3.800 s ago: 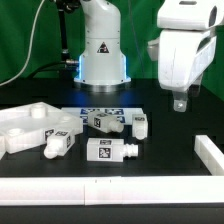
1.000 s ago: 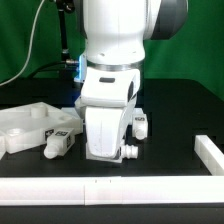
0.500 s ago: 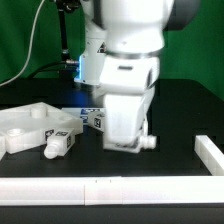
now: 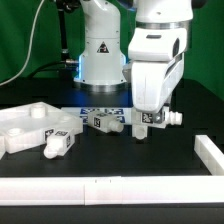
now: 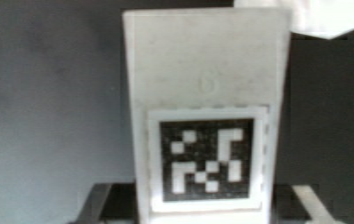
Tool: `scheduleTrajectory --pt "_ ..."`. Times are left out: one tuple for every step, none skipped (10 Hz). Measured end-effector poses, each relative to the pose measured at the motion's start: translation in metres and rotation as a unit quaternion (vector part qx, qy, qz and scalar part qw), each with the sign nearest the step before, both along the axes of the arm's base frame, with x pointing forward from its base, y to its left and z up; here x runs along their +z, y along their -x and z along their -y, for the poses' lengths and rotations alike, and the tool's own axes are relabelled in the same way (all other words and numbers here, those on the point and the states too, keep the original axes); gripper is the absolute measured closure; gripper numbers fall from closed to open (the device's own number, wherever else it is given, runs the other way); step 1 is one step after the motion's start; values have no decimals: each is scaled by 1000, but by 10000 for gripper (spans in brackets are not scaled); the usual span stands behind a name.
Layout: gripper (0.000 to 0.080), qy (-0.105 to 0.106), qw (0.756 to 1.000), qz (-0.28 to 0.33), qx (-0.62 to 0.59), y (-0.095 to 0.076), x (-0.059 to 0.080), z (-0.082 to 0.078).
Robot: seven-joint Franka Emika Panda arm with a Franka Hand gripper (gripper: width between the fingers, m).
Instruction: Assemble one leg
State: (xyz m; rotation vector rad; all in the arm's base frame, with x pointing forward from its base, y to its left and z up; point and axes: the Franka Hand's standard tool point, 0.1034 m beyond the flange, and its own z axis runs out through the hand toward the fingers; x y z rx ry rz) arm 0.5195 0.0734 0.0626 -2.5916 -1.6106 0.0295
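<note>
So the arm hangs in from the top of the exterior view, chunky white wrist pointing pretty much straight down, and the gripper (image 4: 148,126) is clamped around the leg (image 4: 160,118); jaws closed on its sides, with a finger (image 5: 117,205) on either side of the tagged face in the wrist view. The leg sits sideways in the grip, narrow round end poking toward the exterior view's right, and looks lifted off the black table (image 4: 170,165); a second leg (image 4: 105,121) lies just behind it, and a third leg (image 4: 60,144) sits by the white panel (image 4: 22,125) on the exterior view's left
</note>
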Motion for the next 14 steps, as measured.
scheduleTrajectory --pt "514 0 1000 0 0 0 0 0" --pt "514 0 1000 -1 0 2 0 -1" --pt "514 0 1000 11 -15 17 5 -10" --pt "514 -1 1000 24 -11 40 6 -17" --pt "514 -5 999 32 -9 64 0 -25" --pt "514 -13 999 44 -27 85 -8 -41" --pt "514 -15 999 41 -29 100 -14 -51" --pt "514 -14 999 39 -29 98 -14 -49" --pt "514 -14 999 39 -30 98 -14 -48" --pt "514 -14 999 38 -30 98 -14 -48" --pt "514 -16 998 41 -40 99 -15 -52" --pt "514 -28 997 54 -56 105 -18 -71" --pt "514 -36 996 56 -60 114 -24 -90" --pt "514 -43 996 56 -63 121 -31 -105"
